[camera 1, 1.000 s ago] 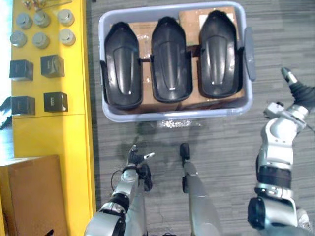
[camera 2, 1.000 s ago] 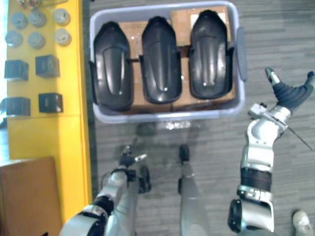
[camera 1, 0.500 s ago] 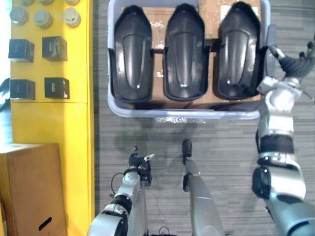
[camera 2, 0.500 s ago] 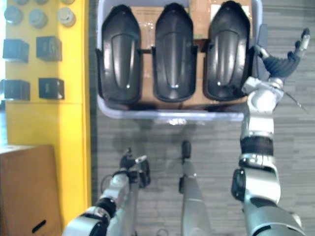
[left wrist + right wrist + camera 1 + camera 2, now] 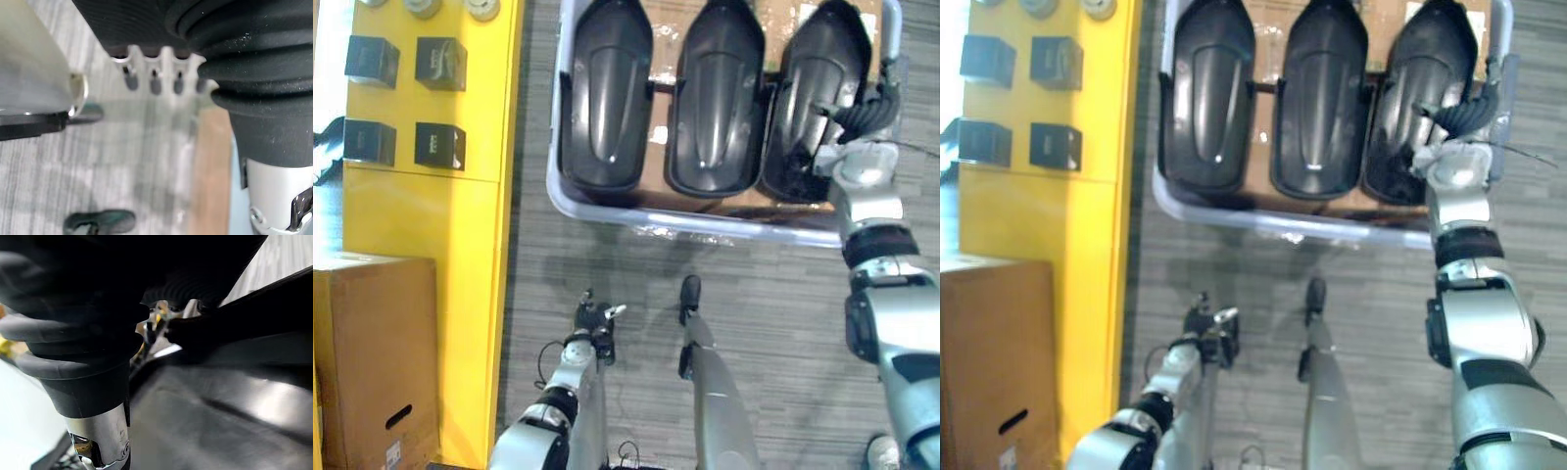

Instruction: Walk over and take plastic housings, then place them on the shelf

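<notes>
The task is at its early stage: the walk to the bin looks done, but judging from how things lie, nothing has been lifted and nothing placed. All three black plastic housings lie side by side in the pale plastic bin (image 5: 705, 223) on the carpeted floor (image 5: 773, 294), resting on brown cardboard (image 5: 660, 70): the left housing (image 5: 609, 93), the middle housing (image 5: 718, 93) and the right housing (image 5: 813, 69).

The right hand (image 5: 862, 113) is reached out over the bin's right end, at the outer edge of the right housing, between that housing and the bin wall. Its wrist view shows the glossy black shell very close under the dark cover, yet the fingers are lost in shadow, so I cannot tell whether they are round the housing or merely beside it.

The left hand (image 5: 592, 318) hangs low, near the floor and well apart from the bin, its fingers (image 5: 155, 83) loose and holding nothing.

The yellow shelf (image 5: 431, 206) stands just left of the bin, with small black boxes (image 5: 440, 64) on its top, and a cardboard box (image 5: 372, 362) beside it.

What is left, then, is nearly everything: secure a hold on the right housing, lift it clear of the bin wall, carry it across to the yellow shelf, set it down, and repeat for the other two
</notes>
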Tool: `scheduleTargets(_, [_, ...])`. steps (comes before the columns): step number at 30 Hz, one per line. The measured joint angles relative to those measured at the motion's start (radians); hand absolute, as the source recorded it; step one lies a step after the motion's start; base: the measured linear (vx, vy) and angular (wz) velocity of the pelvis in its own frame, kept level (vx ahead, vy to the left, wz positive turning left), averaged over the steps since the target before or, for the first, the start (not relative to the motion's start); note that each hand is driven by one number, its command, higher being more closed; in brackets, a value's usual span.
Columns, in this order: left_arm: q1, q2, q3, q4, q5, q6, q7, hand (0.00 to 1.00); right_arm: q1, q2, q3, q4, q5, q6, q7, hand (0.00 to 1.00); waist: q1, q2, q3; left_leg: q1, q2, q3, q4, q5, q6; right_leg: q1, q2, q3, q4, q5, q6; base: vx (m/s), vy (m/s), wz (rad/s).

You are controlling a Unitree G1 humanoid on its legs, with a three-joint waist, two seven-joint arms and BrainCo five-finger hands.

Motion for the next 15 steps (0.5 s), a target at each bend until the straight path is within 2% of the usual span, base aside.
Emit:
scheduleTargets(6, [-0.012,0.0,0.0,0.003,-0.002,0.0,0.0,0.0,0.004,0.001,-0.012,-0.006,-0.001,0.0,-0.008,0.0,-0.005,-0.001,-0.001,-0.002,0.018,0.033,0.015,0.0,0.001,-0.002,0.004,0.005,0.007,0.0,0.0,-0.02,-0.061,-0.03])
scheduleTargets(10, [-0.011,-0.001,0.0,0.013,-0.001,0.0,0.003,0.0,0.067,0.003,-0.119,-0.098,-0.022,-0.001,-0.062,0.0,-0.01,-0.002,-0.001,0.002,0.029,0.055,0.016,0.0,0.001,-0.002,0.008,0.009,0.008,0.0,0.0,-0.04,-0.083,-0.04])
scheduleTargets(15, [-0.008,-0.003,0.0,0.022,-0.002,-0.001,0.002,0.0,0.107,0.011,-0.178,-0.111,-0.022,-0.001,-0.063,0.0,-0.02,-0.01,-0.005,0.023,0.033,0.071,0.008,0.0,0.001,0.002,0.01,0.022,0.011,0.002,-0.001,-0.03,-0.076,-0.08])
